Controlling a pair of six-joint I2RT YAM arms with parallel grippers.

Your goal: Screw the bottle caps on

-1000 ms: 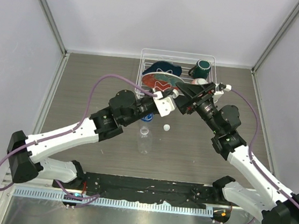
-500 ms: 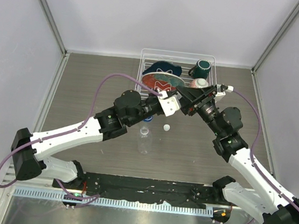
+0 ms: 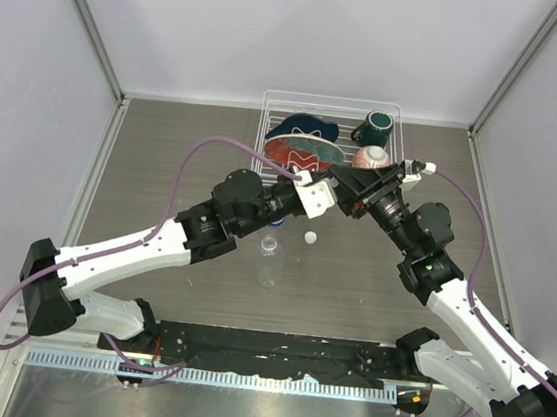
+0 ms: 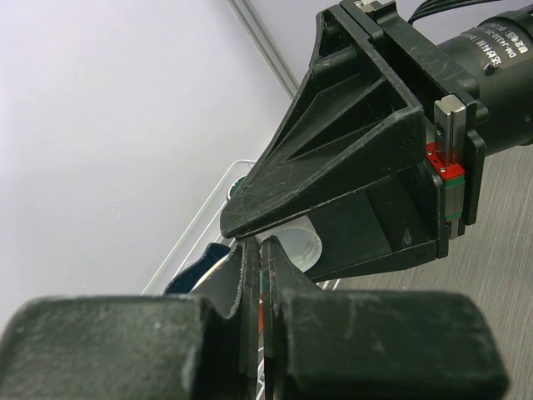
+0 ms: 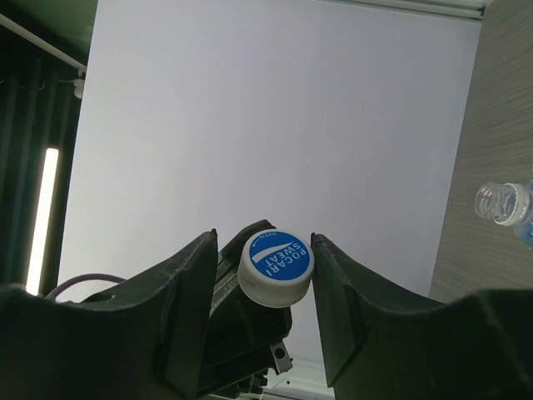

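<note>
Bottle cap (image 5: 275,268) between slightly parted right jaws, its back hidden in the clamped left jaws.

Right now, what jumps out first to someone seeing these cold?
The two arms meet tip to tip in mid-air by the dish rack. The right gripper straddles a blue-topped bottle cap right at the tip of the shut left gripper. Below them an uncapped clear bottle stands on the table, with a white cap lying nearby.
</note>
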